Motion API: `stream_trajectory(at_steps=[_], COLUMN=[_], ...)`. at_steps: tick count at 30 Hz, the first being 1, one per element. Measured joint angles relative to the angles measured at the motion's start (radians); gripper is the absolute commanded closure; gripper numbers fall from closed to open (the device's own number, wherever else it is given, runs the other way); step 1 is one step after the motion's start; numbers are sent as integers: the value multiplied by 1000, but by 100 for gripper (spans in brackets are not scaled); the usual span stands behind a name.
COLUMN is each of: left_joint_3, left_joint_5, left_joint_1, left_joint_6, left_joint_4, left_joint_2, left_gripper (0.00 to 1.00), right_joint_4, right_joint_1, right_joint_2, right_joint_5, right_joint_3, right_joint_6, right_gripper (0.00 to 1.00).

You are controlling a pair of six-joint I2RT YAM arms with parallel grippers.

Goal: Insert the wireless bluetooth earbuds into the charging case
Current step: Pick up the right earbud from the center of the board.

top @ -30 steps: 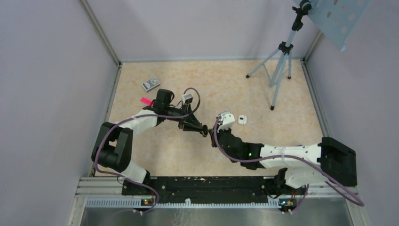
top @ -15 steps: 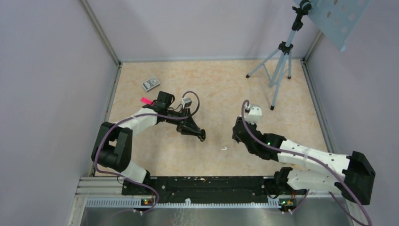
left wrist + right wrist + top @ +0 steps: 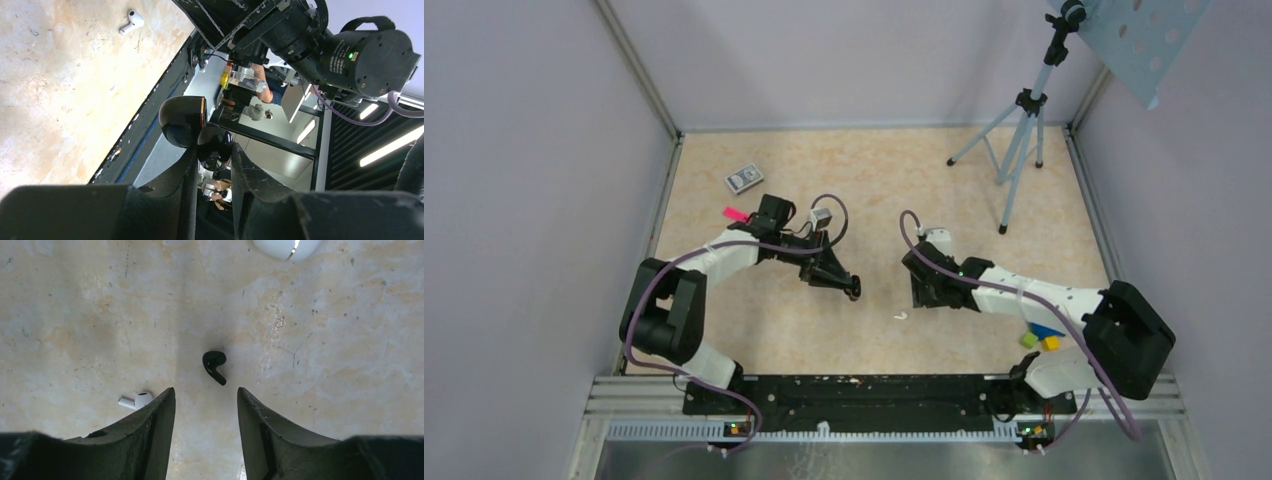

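My left gripper [image 3: 852,289] is shut on an open glossy black charging case [image 3: 182,120] and holds it above the table; in the left wrist view the case sits between my gripper's [image 3: 213,150] fingertips. My right gripper [image 3: 918,297] is open and empty, pointing down at the table. In the right wrist view a black earbud [image 3: 214,366] lies just ahead of the open gripper [image 3: 205,392]. A white earbud [image 3: 135,401] lies beside its left finger, and also shows in the top view [image 3: 901,316] and the left wrist view [image 3: 131,21].
A white charging case [image 3: 287,246] lies just beyond the black earbud, hidden by the right arm in the top view. Coloured toy blocks [image 3: 1039,338] sit by the right arm's elbow. A card box [image 3: 744,178], a pink object [image 3: 734,214] and a tripod [image 3: 1016,150] stand farther back.
My right gripper pulled away from the black case at the left gripper, swung right, then came back down over the table. A white earbud now lies on the table. The left gripper barely moved.
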Motion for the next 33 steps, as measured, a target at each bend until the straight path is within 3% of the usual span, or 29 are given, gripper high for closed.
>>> stream_trajectory(at_steps=[15, 30, 33], left_joint_3=[0, 0, 0], left_joint_5=[1, 1, 1], left_joint_1=[0, 0, 0], left_joint_6=[-10, -26, -28], left_joint_4=[16, 26, 29], left_joint_2=[3, 8, 8], left_gripper=[100, 100, 100], right_joint_4=[128, 164, 156], right_joint_1=[-101, -101, -101], right_joint_2=[127, 182, 179], right_joint_5=[-126, -147, -153], right_joint_3=[18, 26, 27], right_joint_6=[-204, -233, -235], right_gripper=[66, 64, 69])
